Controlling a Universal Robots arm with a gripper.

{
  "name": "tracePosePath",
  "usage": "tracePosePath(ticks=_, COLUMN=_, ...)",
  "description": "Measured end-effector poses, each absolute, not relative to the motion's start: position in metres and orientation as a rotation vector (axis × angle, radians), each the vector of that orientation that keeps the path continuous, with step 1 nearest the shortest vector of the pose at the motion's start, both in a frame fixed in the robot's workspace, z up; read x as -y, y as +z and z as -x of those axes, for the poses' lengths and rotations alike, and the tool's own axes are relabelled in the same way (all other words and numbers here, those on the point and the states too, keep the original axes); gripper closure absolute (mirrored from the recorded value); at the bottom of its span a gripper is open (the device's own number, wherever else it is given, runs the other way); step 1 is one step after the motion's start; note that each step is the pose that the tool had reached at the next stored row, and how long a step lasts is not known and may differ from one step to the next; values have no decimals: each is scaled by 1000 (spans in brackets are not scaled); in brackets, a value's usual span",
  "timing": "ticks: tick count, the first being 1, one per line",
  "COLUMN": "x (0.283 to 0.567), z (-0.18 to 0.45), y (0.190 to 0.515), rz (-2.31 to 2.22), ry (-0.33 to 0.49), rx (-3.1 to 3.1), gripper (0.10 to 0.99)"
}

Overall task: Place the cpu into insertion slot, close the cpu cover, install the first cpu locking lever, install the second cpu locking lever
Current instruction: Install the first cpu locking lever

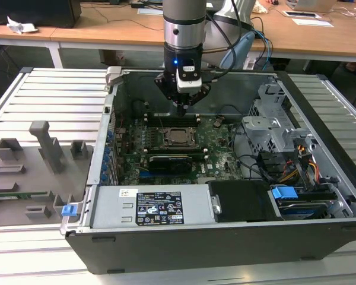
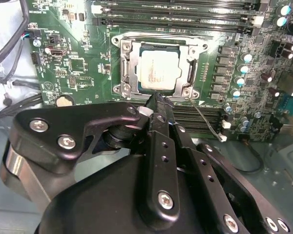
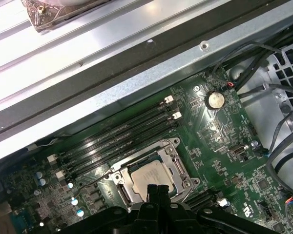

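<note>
Open computer case [image 1: 225, 243] lying on a ribbed metal table [image 1: 53, 95], with the arm reaching down into it. The gripper [image 1: 182, 110] hangs over the green circuit board [image 1: 222, 151], near the insertion slot [image 2: 118, 89] and empty; in both wrist views its two black fingers [image 2: 161, 146] lie pressed together to a narrow tip, with nothing between them. The cpu [image 2: 158, 70] sits flat inside the insertion slot, metal face up. The cpu cover [image 2: 128, 63] lies down around it, framing the chip through its central window. In the second wrist view the gripper tip [image 2: 156, 97] lines up with the near edge of the cover; contact cannot be judged. One thin wire lever [image 2: 158, 35] runs along the far edge of the slot; a second wire lever [image 2: 205, 121] slants out from a corner across the neighbouring memory slots [image 2: 205, 114]. More memory slots [image 3: 117, 136] lie between the insertion slot and the case wall. A grey holder tray [image 1: 29, 172] rests on the table at the exterior view's left
</note>
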State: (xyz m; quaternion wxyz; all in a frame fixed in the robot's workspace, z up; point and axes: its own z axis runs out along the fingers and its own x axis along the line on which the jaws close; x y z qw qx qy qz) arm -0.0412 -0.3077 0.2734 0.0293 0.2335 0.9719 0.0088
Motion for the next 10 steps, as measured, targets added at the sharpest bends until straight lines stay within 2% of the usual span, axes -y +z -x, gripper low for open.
tracePosePath(ticks=10, x=308, z=41, y=273, rz=-653, ry=29, rx=-3013, gripper=980)
